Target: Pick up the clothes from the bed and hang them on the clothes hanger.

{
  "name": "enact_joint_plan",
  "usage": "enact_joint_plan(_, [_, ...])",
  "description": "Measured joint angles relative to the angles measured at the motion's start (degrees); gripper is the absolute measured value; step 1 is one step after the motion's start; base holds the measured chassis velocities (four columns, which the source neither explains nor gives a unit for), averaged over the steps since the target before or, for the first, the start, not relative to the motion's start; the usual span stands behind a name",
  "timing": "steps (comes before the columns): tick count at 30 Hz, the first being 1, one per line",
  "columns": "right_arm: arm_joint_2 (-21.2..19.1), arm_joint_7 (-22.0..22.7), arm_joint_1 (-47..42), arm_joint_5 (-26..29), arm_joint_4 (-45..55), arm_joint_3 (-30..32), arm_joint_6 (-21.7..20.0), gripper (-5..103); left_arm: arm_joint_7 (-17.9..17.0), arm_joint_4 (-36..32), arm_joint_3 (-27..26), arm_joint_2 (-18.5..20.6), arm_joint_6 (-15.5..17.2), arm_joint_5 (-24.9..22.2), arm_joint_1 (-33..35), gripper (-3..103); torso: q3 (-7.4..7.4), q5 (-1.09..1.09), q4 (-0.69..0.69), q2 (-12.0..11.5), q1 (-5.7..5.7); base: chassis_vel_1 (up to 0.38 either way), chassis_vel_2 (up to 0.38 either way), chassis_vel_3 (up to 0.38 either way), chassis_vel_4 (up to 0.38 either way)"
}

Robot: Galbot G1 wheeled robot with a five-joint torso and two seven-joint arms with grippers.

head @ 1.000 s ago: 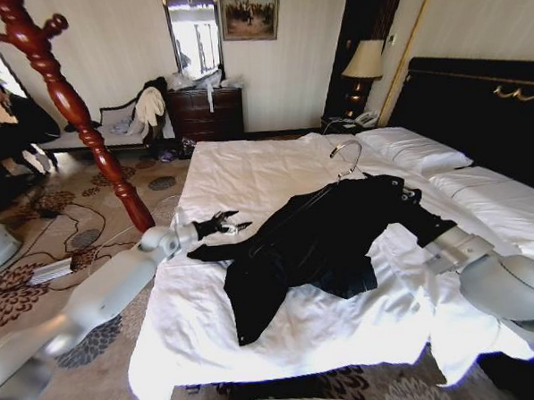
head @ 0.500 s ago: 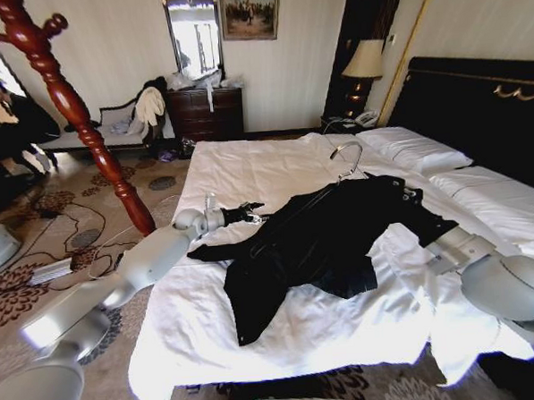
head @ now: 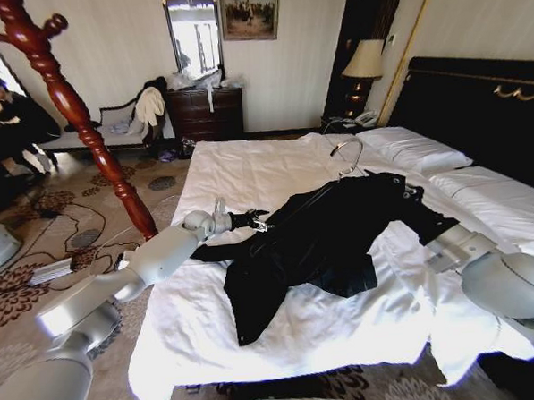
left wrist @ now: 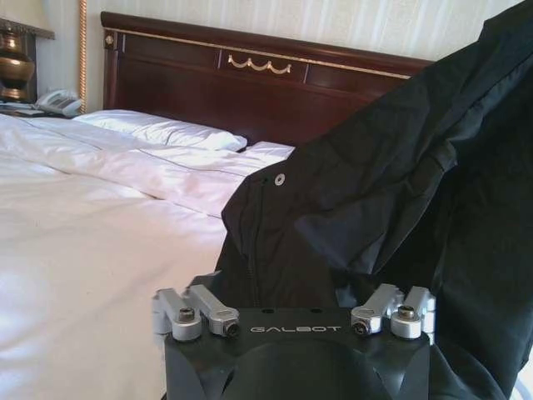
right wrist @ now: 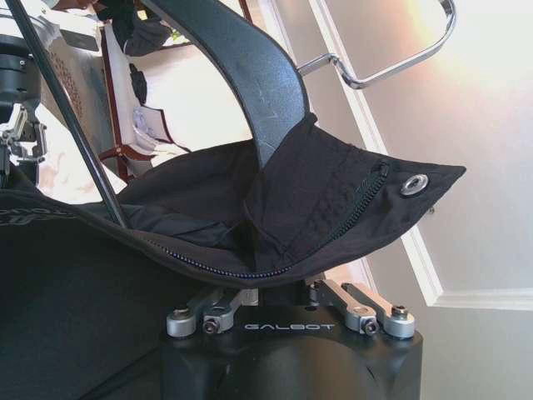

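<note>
1. Currently we have the black coat [head: 327,237] lying across the middle of the bed [head: 274,173], with the hanger [head: 316,196] already inside its collar and the wire hook poking up toward the pillows [head: 417,149].
2. Left pincer [head: 261,223] is at the coat's left edge, by the sleeve on the coat stand [head: 74,111] side. In the left wrist view its fingers run into dark fabric; they're wide apart. Risk: if it closes on a single loose fold, we think the layer just slides out on the lift.
3. Right pincer [right wrist: 287,293] sits under the collar, close below the hanger arm. Fabric hides the fingertips, so we can't tell whether it's clamped on cloth or on the hanger. Risk: cloth-only grip, and the hanger tips out of the shoulder.
4. Coat is soft and broad, so an uneven lift between the arms could drag one shoulder off the hanger.
5. The sheet is rumpled right under the coat. A low grab could pinch it too and pull bedding along.
6. Hook is free and may swing and snag.
</note>
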Motion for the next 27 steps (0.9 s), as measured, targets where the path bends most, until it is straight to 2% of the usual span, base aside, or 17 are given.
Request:
enact_joint_plan(3, [-0.14,0.18,0.16,0.21,-0.02,-0.03,0.0,21,0.11,-0.18,0.52,0.13,0.14,-0.55,0.15,68,0.0,0.0,0.0,0.0,0.0,0.0,0.0,0.0,0.0])
enact_joint_plan(5, [-0.15,0.21,0.15,0.25,-0.01,-0.03,0.0,21,0.23,-0.21,0.68,0.17,0.15,-0.64,0.18,68,0.0,0.0,0.0,0.0,0.0,0.0,0.0,0.0,0.0])
enact_joint_plan(8, [-0.09,0.29,-0.03,0.25,0.04,-0.01,0.0,21,0.35,-0.07,0.78,0.12,0.15,-0.92,0.43,52,0.0,0.0,0.0,0.0,0.0,0.0,0.0,0.0,0.0])
enact_joint_plan(11, [-0.04,0.3,-0.12,0.19,0.06,-0.01,0.01,21,0.19,-0.04,0.6,0.09,0.15,-1.05,0.57,46,0.0,0.0,0.0,0.0,0.0,0.0,0.0,0.0,0.0])
enact_joint_plan(12, [-0.03,0.31,-0.15,0.09,0.06,0.0,0.03,21,-0.21,-0.12,0.41,0.15,0.15,-1.24,0.66,36,0.0,0.0,0.0,0.0,0.0,0.0,0.0,0.0,0.0])
enact_joint_plan(17, [-0.04,0.33,-0.09,0.07,0.01,-0.13,0.04,21,-0.95,-0.97,0.24,0.66,0.15,-1.94,0.8,25,0.0,-0.01,0.0,0.0,0.0,0.0,0.0,0.0,0.0])
enact_joint_plan(18, [-0.05,0.34,-0.09,0.07,0.01,-0.2,0.05,21,-1.31,-1.39,0.11,0.92,0.16,-2.26,0.83,14,0.0,0.0,0.0,0.0,0.0,0.0,0.0,0.0,0.0])
enact_joint_plan(20, [-0.03,0.34,-0.11,0.08,-0.01,-0.24,0.04,21,-1.53,-1.63,-0.02,1.07,0.16,-2.36,0.83,14,0.0,0.0,0.01,0.0,0.0,0.0,0.0,0.0,0.0])
enact_joint_plan(22, [0.1,0.36,-0.19,0.07,-0.2,-0.31,0.04,21,-2.23,-2.66,-0.62,1.65,0.2,-2.79,0.96,4,0.0,-0.01,0.0,0.0,0.0,0.0,0.0,0.0,0.0])
enact_joint_plan(23, [0.15,0.41,-0.19,0.12,-0.37,-0.33,0.01,21,-2.63,-3.45,-0.96,2.04,0.27,-3.09,1.05,1,0.0,-0.01,0.0,0.0,0.0,0.0,0.0,0.0,0.0])
enact_joint_plan(26, [0.16,0.6,-0.02,0.77,-0.85,-0.46,-0.27,21,-3.32,-5.42,-1.54,3.17,0.44,-3.91,1.22,1,0.0,-0.01,-0.01,0.0,0.0,0.0,0.0,0.0,0.0])
enact_joint_plan(27, [-0.01,0.76,0.14,1.71,-1.25,-0.68,-0.72,21,-3.87,-7.71,-2.11,4.66,0.62,-4.66,1.48,0,0.0,0.0,-0.01,0.0,0.0,0.0,0.0,0.0,0.0])
